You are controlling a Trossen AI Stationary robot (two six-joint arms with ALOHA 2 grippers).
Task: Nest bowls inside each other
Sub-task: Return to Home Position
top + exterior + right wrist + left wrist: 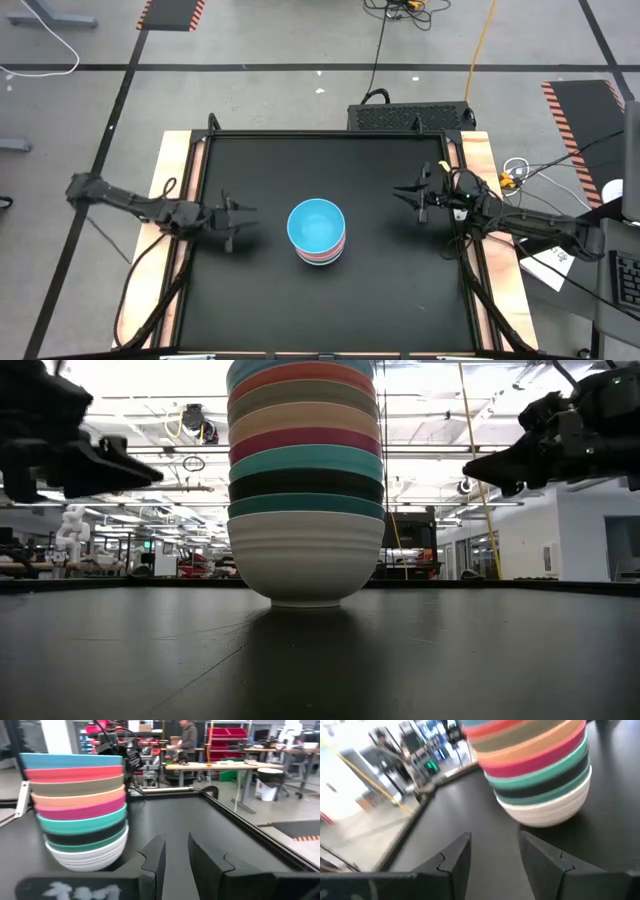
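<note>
**Nesting Judged Complete, Both Claws Empty Beside the Stack**

Nearest the low camera, only bare black table (150,660) was seen. At the middle of it the stack of bowls (316,232) was found, all nine nested upright in one column. The white bowl (305,555) was set on the table at the bottom. Above it dark green, black, teal, magenta, peach, olive-brown and red rims were counted, and the light blue bowl (316,222) was seated on top.

To either side, well apart from the stack and raised off the table, the arms were held. The left gripper (495,836) was pointed at the stack with its fingers parted and nothing between them. The right gripper (175,837) was likewise found empty, its fingers separated by a narrower gap.

Were the stack to be moved, it would be judged light and stiff, with smooth walls likely to slip in a pinch. A hold low on the white bowl's wall would be advised. A grip on an upper rim would probably lift only that bowl out of the nest. The tall column could also be tipped by a sideways nudge.

Beyond the table, workbenches and a standing person (189,735) were made out.
</note>
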